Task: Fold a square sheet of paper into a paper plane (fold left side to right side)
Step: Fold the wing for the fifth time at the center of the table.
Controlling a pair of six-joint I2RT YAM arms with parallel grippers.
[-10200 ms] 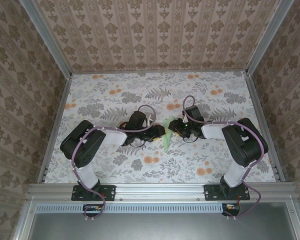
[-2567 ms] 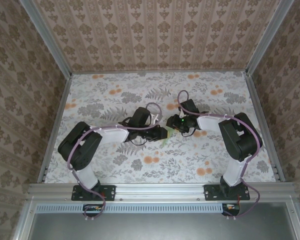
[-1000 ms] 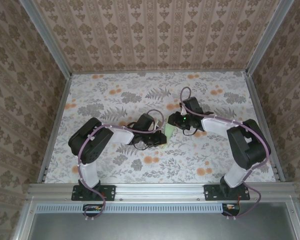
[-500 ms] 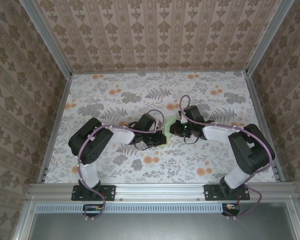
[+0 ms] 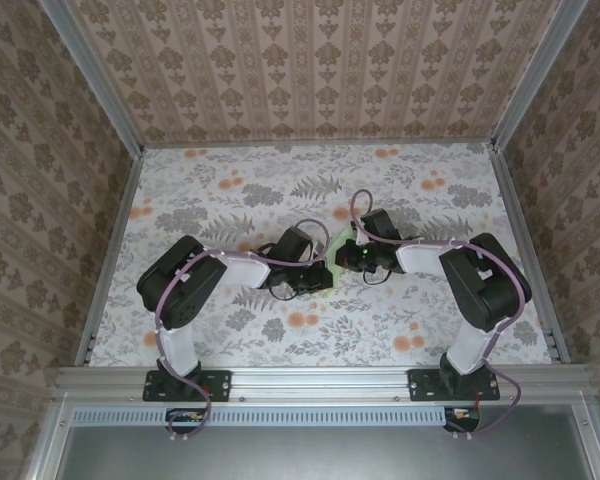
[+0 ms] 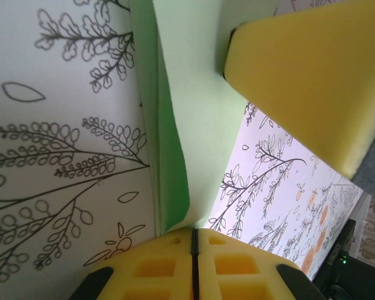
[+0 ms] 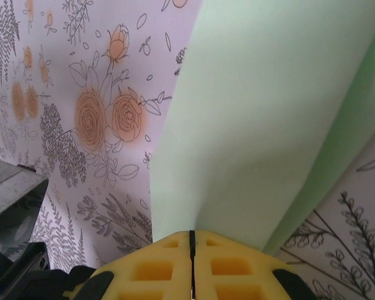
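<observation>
**Inspector:** Your right gripper (image 7: pixel 192 245) has just closed; its pads now pinch the paper plane (image 7: pixel 256 125), mid-table on the floral cover (image 5: pixel 230 200).

**Operator:** And the left?

**Inspector:** Your left gripper (image 6: pixel 194 240) is pressed together on the plane's edge. With both holds set, I judge you can fold.

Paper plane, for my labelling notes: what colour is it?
The folded paper plane is plain pale green; the right wrist view shows it best.

Bright even light, soft shadows, blurry close-ups
</observation>
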